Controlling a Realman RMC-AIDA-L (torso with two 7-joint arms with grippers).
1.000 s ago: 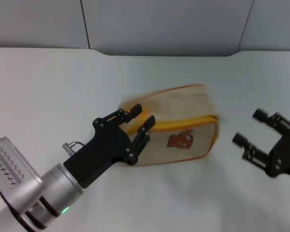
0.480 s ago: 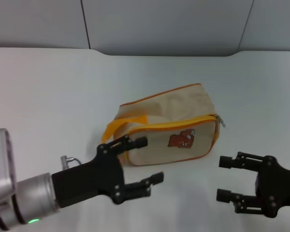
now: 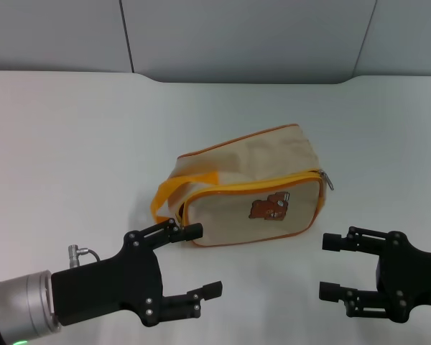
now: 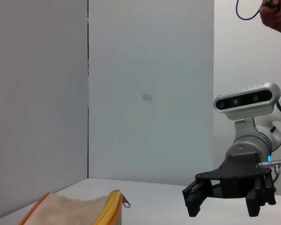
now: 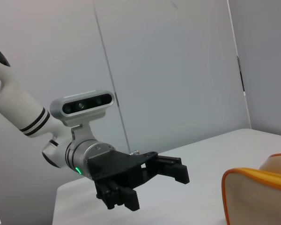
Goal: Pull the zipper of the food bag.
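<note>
white table (image 3: 72,144) | grey panelled wall (image 3: 237,36) behind | hand holding black cable (image 4: 271,11)

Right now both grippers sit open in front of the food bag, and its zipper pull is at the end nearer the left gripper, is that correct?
Not quite. In the head view the zipper pull lies at the food bag end nearer the right gripper, not the left gripper. Both grippers are indeed open in front of it.

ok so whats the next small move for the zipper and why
Probably bring the right gripper forward and up to the silver pull tab at the food bag's right end. Both grippers are open and hover short of the bag, left gripper near the yellow strap handle, and the zipper looks closed.
</note>
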